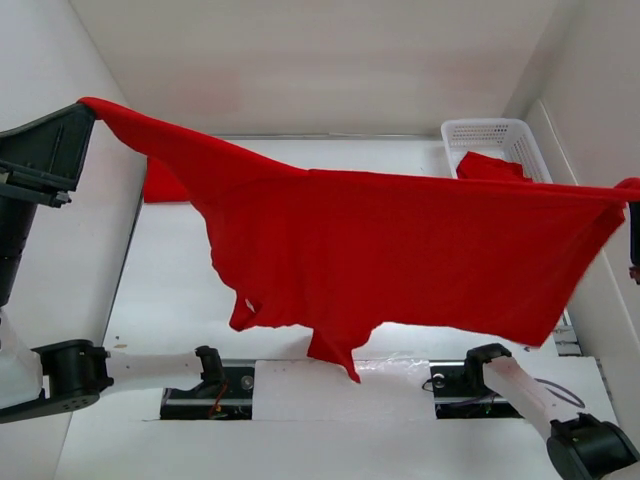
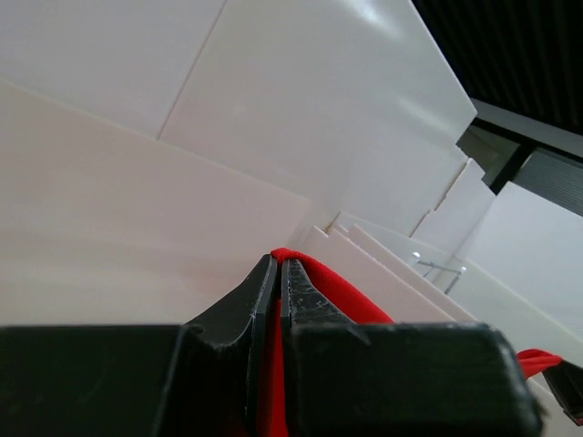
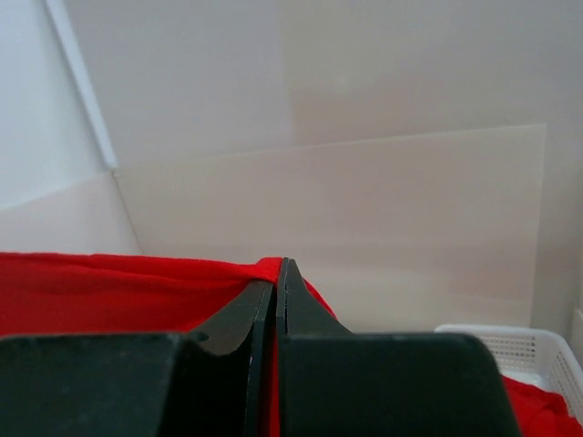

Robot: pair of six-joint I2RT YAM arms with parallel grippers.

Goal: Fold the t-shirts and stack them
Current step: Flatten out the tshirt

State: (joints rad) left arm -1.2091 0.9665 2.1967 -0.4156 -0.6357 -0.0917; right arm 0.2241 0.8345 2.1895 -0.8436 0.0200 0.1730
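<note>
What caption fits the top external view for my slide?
The left gripper and right gripper stretch a red t-shirt aloft; a second t-shirt lies in the white mesh basket, a third t-shirt at left.

Hanging t-shirt (image 1: pixel 400 250) screens the table (image 1: pixel 170 290); basket (image 1: pixel 490 126) fills the far-right corner.

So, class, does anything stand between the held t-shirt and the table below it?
Nothing visible does. The t-shirt hangs stretched between left gripper and right gripper. Another red shirt and the basket sit at the far sides, though the cloth hides some table.
</note>
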